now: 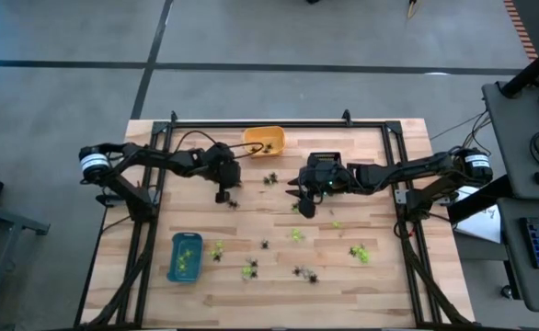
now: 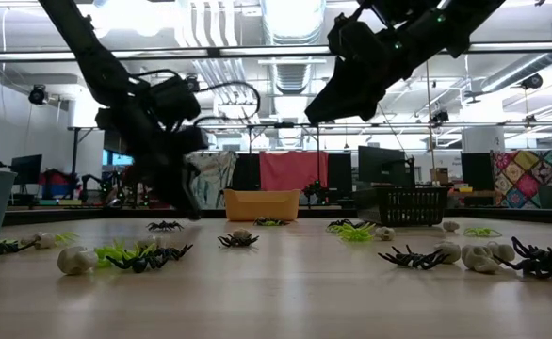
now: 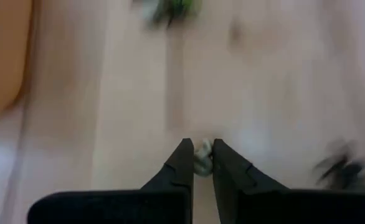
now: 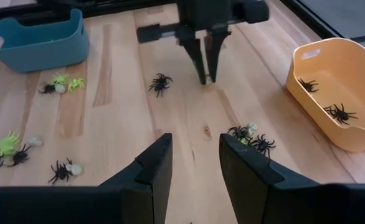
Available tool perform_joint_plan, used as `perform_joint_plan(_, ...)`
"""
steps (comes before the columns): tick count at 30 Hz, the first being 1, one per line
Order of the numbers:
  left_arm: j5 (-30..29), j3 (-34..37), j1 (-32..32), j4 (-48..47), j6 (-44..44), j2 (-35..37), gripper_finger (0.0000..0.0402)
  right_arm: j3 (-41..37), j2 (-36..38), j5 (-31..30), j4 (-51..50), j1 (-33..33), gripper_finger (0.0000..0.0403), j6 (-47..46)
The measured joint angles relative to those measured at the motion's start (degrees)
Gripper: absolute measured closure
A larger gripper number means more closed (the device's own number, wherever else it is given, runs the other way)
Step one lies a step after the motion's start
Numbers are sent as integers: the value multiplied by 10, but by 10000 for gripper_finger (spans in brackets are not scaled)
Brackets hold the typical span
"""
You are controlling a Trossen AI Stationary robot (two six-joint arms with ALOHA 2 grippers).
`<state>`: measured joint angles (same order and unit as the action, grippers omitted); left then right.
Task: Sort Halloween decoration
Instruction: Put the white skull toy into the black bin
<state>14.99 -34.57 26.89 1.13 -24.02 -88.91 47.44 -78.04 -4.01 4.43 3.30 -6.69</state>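
Small Halloween decoration pieces lie scattered on the wooden table (image 1: pixel 361 184): black spiders (image 4: pixel 161 83), lime-green ones (image 1: pixel 295 235) and whitish ones (image 2: pixel 76 260). My left gripper (image 1: pixel 223 196) stands left of the table's centre, near the orange tray (image 1: pixel 265 140). It points steeply down and is shut on a tiny whitish trinket (image 3: pixel 202 159). Seen from the right wrist, my left gripper (image 4: pixel 206 73) has its tips right at the tabletop. My right gripper (image 4: pixel 195 163) hangs open above the middle of the table with nothing between its fingers. My left gripper pinches the whitish trinket (image 3: pixel 202 155) between its two fingertips (image 3: pixel 184 163), only at their free ends. The fingers come from above, slanting steeply down. Whether the trinket still rests on the wood I cannot tell.
The orange tray (image 4: pixel 335 87) at the far edge holds black spiders. A blue tray (image 1: pixel 185 256) stands at the near left with lime-green pieces in it. A black spider (image 1: pixel 234 203) lies just beside my left gripper. A black frame (image 1: pixel 279 124) borders the table.
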Motion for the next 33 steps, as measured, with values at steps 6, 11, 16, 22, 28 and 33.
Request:
perform_joint_plan(6, 83, -1, -1, 74, 71, 15, 398, 0, 0, 1, -33, -25, 280, 14)
perform_joint_plan(11, 143, -1, -12, 198, 151, 16, 398, 0, 0, 0, -83, -52, 280, 4)
perform_joint_plan(16, 145, -2, -32, 357, 224, 16, 398, 0, 10, -5, -134, -68, 280, -17)
perform_joint_plan(22, 141, -6, -46, 465, 252, 16, 398, 0, 55, -6, -187, -68, 280, -35)
perform_joint_plan(28, 108, -51, -62, 471, 263, -4, 398, -3, 121, -6, -200, -68, 280, 6)
perform_joint_plan(33, 99, -103, -83, 474, 262, -48, 401, -24, 174, -6, -176, -68, 280, 40)
